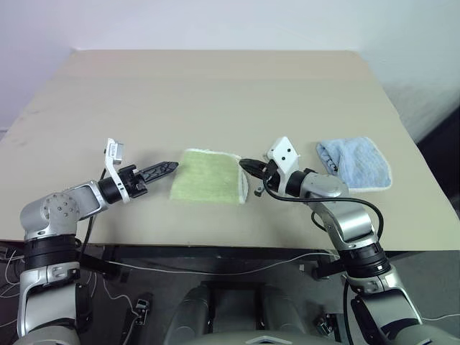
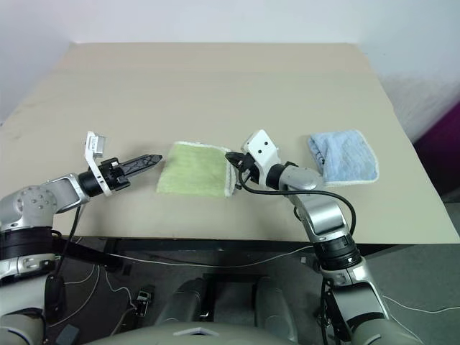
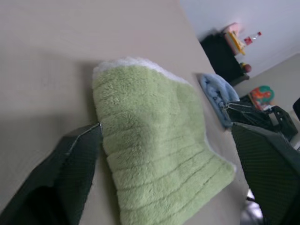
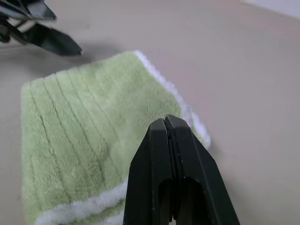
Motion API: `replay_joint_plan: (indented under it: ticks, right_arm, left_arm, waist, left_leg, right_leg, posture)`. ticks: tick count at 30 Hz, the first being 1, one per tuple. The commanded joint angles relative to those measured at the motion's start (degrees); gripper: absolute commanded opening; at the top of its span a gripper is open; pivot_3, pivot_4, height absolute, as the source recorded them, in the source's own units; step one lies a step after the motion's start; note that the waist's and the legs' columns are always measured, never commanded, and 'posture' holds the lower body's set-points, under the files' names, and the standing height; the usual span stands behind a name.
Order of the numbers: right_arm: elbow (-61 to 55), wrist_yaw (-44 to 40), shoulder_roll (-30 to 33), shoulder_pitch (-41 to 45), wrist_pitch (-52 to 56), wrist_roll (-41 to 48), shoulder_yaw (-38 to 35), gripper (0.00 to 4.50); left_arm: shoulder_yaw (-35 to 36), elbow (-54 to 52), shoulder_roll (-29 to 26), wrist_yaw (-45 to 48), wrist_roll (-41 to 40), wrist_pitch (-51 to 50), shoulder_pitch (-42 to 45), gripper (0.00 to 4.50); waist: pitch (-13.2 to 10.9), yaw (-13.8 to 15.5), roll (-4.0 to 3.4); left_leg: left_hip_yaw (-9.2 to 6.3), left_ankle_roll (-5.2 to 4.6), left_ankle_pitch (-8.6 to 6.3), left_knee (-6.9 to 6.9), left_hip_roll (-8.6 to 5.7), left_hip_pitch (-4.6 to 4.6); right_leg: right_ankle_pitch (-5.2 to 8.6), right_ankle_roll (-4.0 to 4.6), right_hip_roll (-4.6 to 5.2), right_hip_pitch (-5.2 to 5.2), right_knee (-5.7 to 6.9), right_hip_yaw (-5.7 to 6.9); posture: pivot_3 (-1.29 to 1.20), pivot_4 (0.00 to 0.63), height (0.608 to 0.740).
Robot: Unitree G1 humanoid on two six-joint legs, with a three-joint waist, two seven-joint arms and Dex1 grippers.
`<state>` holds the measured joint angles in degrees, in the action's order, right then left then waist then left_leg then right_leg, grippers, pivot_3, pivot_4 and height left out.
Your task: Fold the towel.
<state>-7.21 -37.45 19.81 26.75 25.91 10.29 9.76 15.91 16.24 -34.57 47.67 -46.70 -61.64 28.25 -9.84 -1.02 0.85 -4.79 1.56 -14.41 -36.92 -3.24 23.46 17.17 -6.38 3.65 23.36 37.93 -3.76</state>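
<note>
The green towel [image 1: 207, 177] lies folded into a small thick pad at the centre of the tan table [image 1: 215, 86], between both grippers. It looks soft, light and limp, so it would sag if lifted; the white-stitched corners seem the best places to pinch. The left gripper [image 1: 159, 170], centre-left, has its fingers spread apart around nothing. The right gripper [image 1: 248, 166] is clenched tight at the towel's right edge, apparently empty. Count: 1 green towel, 1 light blue cloth [image 1: 356, 162] at centre-right, 2 grippers.
</note>
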Motion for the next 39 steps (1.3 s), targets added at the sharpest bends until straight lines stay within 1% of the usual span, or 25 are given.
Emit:
replay_joint_plan:
  ticks: [1,6,12,22,27,30,32,33,35,39]
  right_arm:
    - [-3.5,0.9,0.2,-0.1,-0.4,0.2,-1.0,0.0]
    - [-5.4,1.7,0.8,-0.9,0.4,0.4,-1.5,0.0]
    - [-5.6,1.8,1.0,-0.6,0.6,0.4,-1.6,0.0]
    - [-5.9,2.0,1.0,-0.4,0.7,0.3,-1.2,0.0]
    - [-6.0,2.0,0.9,-0.4,0.8,0.2,-0.9,0.0]
    - [-6.0,2.0,0.9,-0.4,0.7,0.2,-0.8,0.0]
    - [-6.0,2.0,0.8,-0.4,0.7,0.2,-0.8,0.0]
    - [-6.0,2.1,0.8,-0.5,0.7,0.2,-0.7,0.0]
    - [-6.1,2.1,0.7,-0.4,0.8,0.2,-0.7,0.0]
    - [-6.1,2.2,0.7,-0.5,0.9,0.2,-0.7,0.0]
  left_arm:
    - [-2.8,0.0,0.3,2.1,0.9,-0.8,0.2,4.45]
    - [-6.0,-1.7,1.5,4.2,0.7,-2.4,-1.2,4.45]
    - [-7.0,-3.5,3.0,5.2,-0.5,-5.7,-1.8,4.45]
    - [-5.5,-6.3,5.9,2.4,-0.7,-6.9,-4.3,4.45]
    - [-4.1,-4.2,5.8,1.2,0.7,-4.8,-3.6,4.45]
    - [-3.8,-3.5,5.2,1.5,0.8,-4.3,-3.2,3.84]
    - [-4.0,-3.3,5.0,1.8,1.0,-3.9,-3.2,3.17]
    - [-4.0,-3.2,4.9,2.0,1.0,-3.8,-3.1,2.77]
    - [-4.0,-3.0,4.8,2.3,1.3,-3.5,-3.0,2.21]
    - [-3.9,-2.4,4.7,2.7,1.6,-2.9,-2.9,0.79]
  waist:
    - [0.0,0.0,0.0]
    - [0.0,0.0,0.0]
    - [0.0,0.2,0.0]
    - [0.0,0.3,0.0]
    - [0.0,0.3,0.0]
    - [0.0,0.2,0.0]
    - [0.0,0.2,0.0]
    - [0.0,0.2,0.0]
    - [0.0,0.2,0.0]
    - [0.0,0.1,0.0]
  left_leg:
    - [0.0,0.0,0.0,0.0,0.0,0.0]
    - [0.0,0.01,0.01,0.01,0.01,0.0]
    - [0.0,0.01,0.0,-0.01,0.0,0.0]
    - [0.0,0.0,0.0,-0.02,-0.02,0.0]
    - [0.0,0.0,0.0,-0.02,-0.02,0.0]
    - [0.0,0.01,0.0,-0.02,-0.02,0.0]
    - [0.0,0.01,0.0,-0.02,-0.02,0.0]
    - [0.0,0.01,0.0,-0.01,-0.02,0.0]
    - [0.0,0.01,0.0,-0.01,-0.01,0.0]
    - [0.0,0.01,0.0,0.0,-0.01,0.0]
  right_leg:
    - [0.0,0.0,0.0,0.01,0.0,0.0]
    - [0.0,0.0,0.0,0.01,0.01,-0.03]
    - [0.0,0.0,0.02,-0.01,0.0,-0.02]
    - [0.0,0.0,0.04,-0.03,-0.01,-0.02]
    - [0.0,0.0,0.04,-0.03,-0.01,-0.02]
    - [0.0,0.0,0.04,-0.03,0.0,-0.02]
    - [0.0,0.0,0.03,-0.02,0.0,-0.02]
    - [0.0,0.0,0.03,-0.01,0.0,-0.02]
    - [0.0,0.0,0.03,-0.01,0.0,-0.02]
    - [0.0,0.0,0.03,0.0,0.0,-0.02]
  posture:
    - [0.0,0.15,0.74]
    - [0.0,0.15,0.74]
    - [0.0,0.15,0.74]
    - [0.0,0.15,0.74]
    - [0.0,0.15,0.74]
    - [0.0,0.15,0.74]
    - [0.0,0.15,0.74]
    - [0.0,0.15,0.74]
    - [0.0,0.15,0.74]
    - [0.0,0.15,0.74]
